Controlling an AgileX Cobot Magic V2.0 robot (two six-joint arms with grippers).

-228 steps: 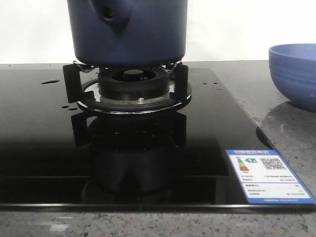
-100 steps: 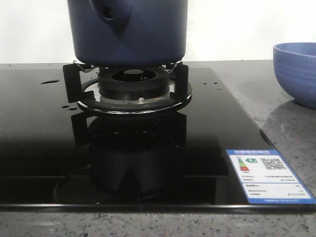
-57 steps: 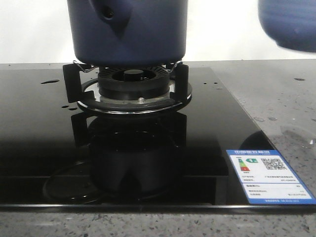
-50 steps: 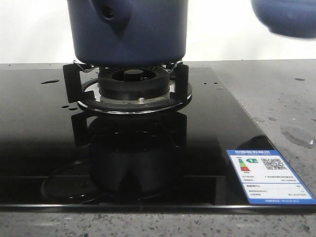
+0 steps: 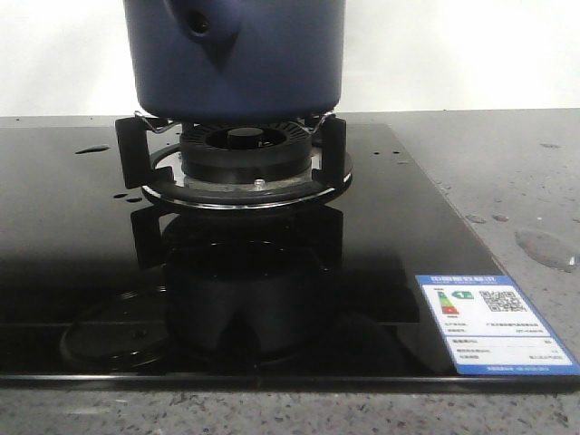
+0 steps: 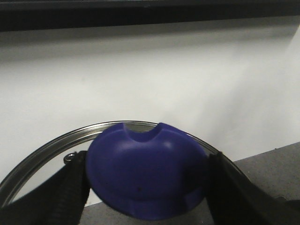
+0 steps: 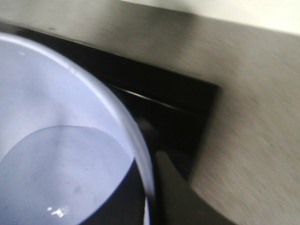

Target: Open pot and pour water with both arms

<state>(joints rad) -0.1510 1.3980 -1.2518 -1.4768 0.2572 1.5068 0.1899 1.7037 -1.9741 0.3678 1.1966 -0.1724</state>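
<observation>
The dark navy pot (image 5: 236,54) stands on the gas burner (image 5: 243,154), its handle socket (image 5: 199,25) facing me; its top is cut off by the frame. My left gripper (image 6: 146,187) is shut on the blue knob (image 6: 146,176) of a glass lid with a metal rim (image 6: 47,145), held in the air before a white wall. My right gripper (image 7: 152,187) is shut on the rim of a pale blue bowl (image 7: 56,93) holding water (image 7: 61,173), over the hob's corner. Neither gripper shows in the front view. A water puddle (image 5: 544,246) lies on the counter at right.
The black glass hob (image 5: 72,236) carries small drops (image 5: 91,149) and an energy label (image 5: 489,322) at its front right corner. Grey stone counter (image 5: 507,163) lies to the right. The lid's faint reflection (image 5: 113,340) shows in the glass at front left.
The blue bowl rose from the counter at right and left the front view, leaving a wet patch. The lid's reflection in the hob slid toward the front left. The pot stayed put.
</observation>
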